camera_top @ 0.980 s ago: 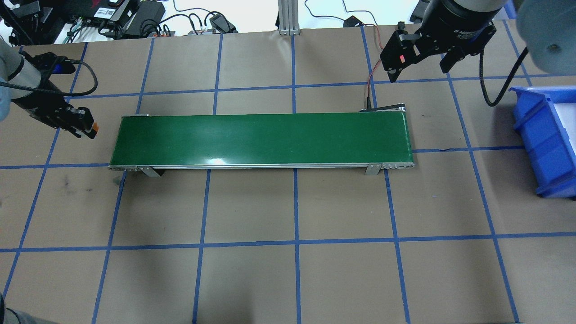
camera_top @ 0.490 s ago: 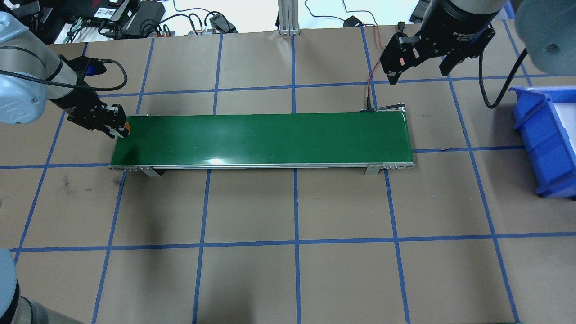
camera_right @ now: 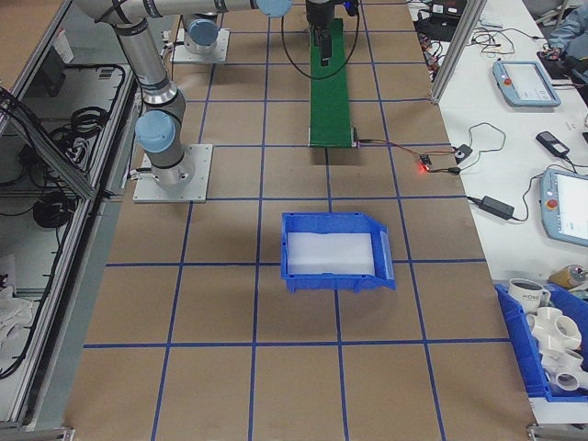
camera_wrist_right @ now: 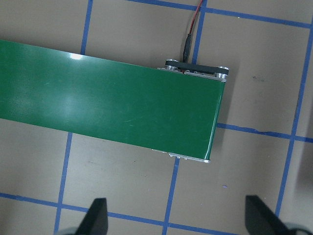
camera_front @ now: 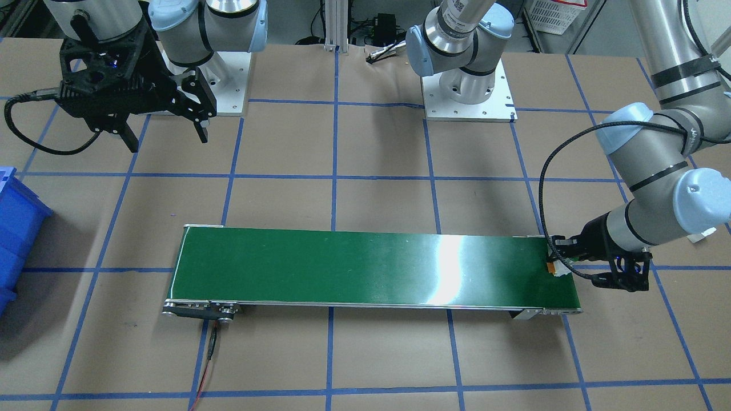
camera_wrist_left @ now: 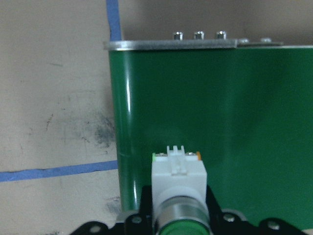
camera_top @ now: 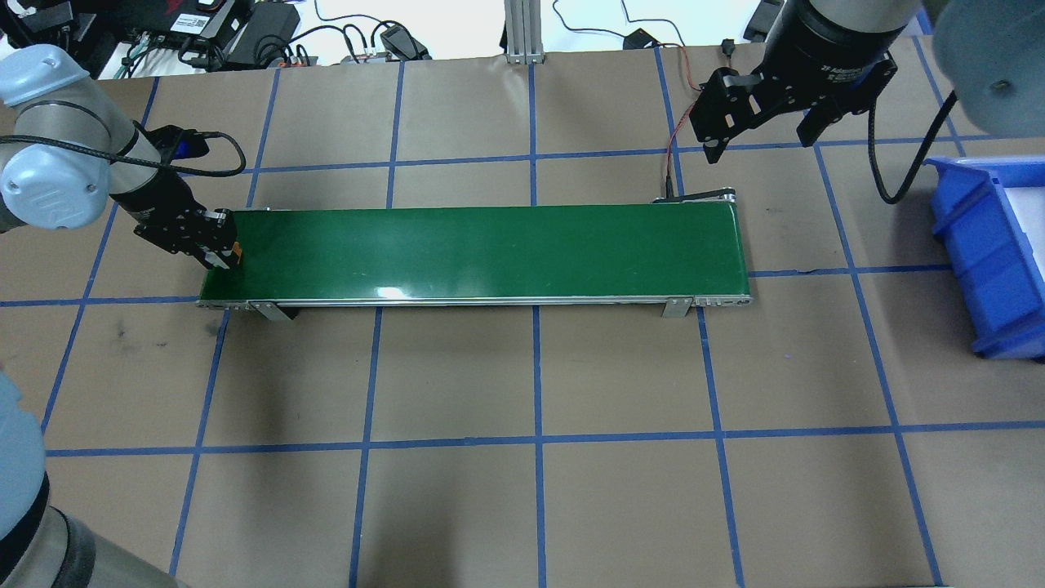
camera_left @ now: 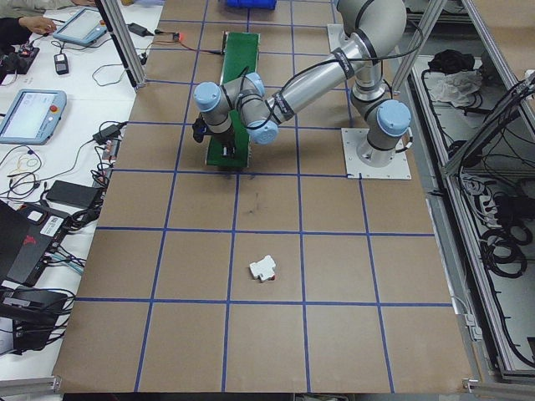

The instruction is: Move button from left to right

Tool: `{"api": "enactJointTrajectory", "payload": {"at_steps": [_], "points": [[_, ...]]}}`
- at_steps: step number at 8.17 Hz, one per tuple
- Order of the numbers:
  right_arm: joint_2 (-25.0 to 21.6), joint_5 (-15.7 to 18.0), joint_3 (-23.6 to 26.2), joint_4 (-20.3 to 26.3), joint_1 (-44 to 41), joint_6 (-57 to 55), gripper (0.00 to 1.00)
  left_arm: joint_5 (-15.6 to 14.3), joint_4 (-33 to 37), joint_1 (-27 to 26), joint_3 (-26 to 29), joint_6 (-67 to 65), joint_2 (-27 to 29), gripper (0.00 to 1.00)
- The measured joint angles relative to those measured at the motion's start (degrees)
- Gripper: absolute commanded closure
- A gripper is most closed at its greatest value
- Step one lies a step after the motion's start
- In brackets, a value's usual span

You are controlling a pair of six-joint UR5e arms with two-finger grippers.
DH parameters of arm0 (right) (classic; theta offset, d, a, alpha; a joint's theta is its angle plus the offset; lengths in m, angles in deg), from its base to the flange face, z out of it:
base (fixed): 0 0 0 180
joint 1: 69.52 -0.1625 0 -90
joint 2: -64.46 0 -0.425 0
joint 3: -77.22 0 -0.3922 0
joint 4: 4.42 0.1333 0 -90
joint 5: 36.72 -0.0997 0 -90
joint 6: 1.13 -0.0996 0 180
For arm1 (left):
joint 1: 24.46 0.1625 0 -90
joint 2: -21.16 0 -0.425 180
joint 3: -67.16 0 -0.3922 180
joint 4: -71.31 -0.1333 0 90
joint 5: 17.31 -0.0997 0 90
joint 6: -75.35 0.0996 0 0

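We held button (camera_wrist_left: 177, 182) in left end effector (camera_top: 214, 247) at belt's (camera_top: 490, 249) 9 o'clock end for conveying | right end effector (camera_top: 763, 118) wide, waiting.

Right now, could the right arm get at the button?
Probably not. The button sits in the left pincer over the conveyor belt's left end, while the open right pincer hangs beyond the opposite end, the whole belt between them.

Button (camera_wrist_left: 178, 188): small push-button, white blocky body, metal collar, round green cap, small orange piece at its end. Held lying level, cap toward the gripper, over the left end of the green conveyor belt (camera_top: 490, 249); contact with the belt unclear.
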Motion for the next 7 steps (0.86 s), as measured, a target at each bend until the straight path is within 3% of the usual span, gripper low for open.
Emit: {"api": "enactJointTrajectory", "payload": {"at_steps": [1, 4, 7], "points": [[0.0, 0.0, 0.0, 0.1, 0.0, 0.0, 0.00, -0.3, 0.0, -0.1, 0.0, -0.5, 0.1, 0.00], [0.0, 0.1, 0.0, 0.2, 0.1, 0.0, 0.00, -0.5, 1.7, -3.5, 0.0, -6.9, -2.7, 0.00], [0.1, 0.1, 0.1, 0.2, 0.1, 0.2, 0.00, -0.1, 8.3, -6.2, 0.4, -10.6, -11.9, 0.00]]}}
